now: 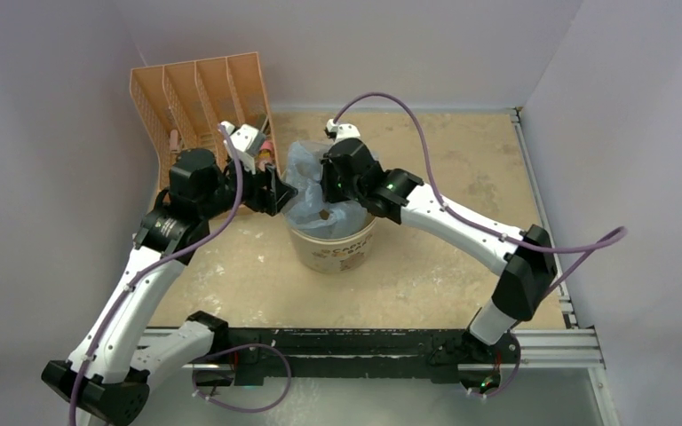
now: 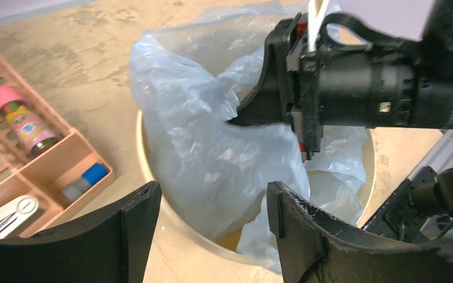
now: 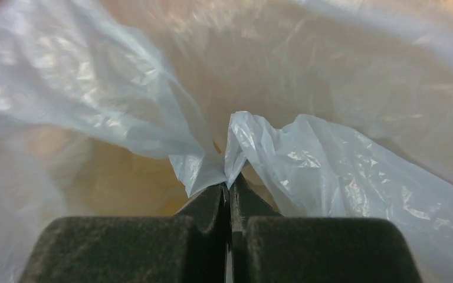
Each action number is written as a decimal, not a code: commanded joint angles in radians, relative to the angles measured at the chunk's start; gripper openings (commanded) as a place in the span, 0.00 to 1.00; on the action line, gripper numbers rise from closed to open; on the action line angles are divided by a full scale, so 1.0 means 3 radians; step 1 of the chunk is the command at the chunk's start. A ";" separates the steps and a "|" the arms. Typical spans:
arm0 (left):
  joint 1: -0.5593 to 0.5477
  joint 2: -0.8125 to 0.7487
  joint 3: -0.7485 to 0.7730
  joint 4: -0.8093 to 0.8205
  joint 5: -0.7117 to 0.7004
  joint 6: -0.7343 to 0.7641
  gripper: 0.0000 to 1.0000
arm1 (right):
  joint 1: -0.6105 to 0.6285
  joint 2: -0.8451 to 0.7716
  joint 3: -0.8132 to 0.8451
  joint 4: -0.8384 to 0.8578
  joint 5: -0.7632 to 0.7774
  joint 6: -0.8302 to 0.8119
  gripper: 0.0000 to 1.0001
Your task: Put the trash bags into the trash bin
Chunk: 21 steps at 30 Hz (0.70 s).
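The trash bag [image 1: 306, 182] billowed upward from the trash bin [image 1: 333, 253], overhanging its rim; right gripper [image 3: 230, 190] pinched a fold inside, left gripper [image 2: 212, 194] spread alongside

**One spread, one clamped**

The left arm [image 1: 133, 293] reached forward and bent inward at the elbow. Its claw [image 2: 212, 200] pointed toward the other arm with fingers set apart, nothing between them. The right arm [image 1: 462, 226] stretched in from the opposite side, wrist tipped downward. Its claw [image 3: 230, 187] was pressed together on a fold of the trash bag [image 3: 307, 165].
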 commanded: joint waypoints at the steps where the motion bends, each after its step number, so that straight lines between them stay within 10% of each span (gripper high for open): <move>1: 0.0004 -0.0262 0.0047 -0.0164 -0.0426 -0.0012 0.67 | 0.0002 0.0129 0.0187 -0.0231 0.0201 -0.0075 0.00; 21: 0.0004 -0.1111 -0.0899 -0.0114 -0.0638 -0.0545 0.70 | 0.0138 0.0803 -0.0105 -0.0348 0.0316 -0.0434 0.00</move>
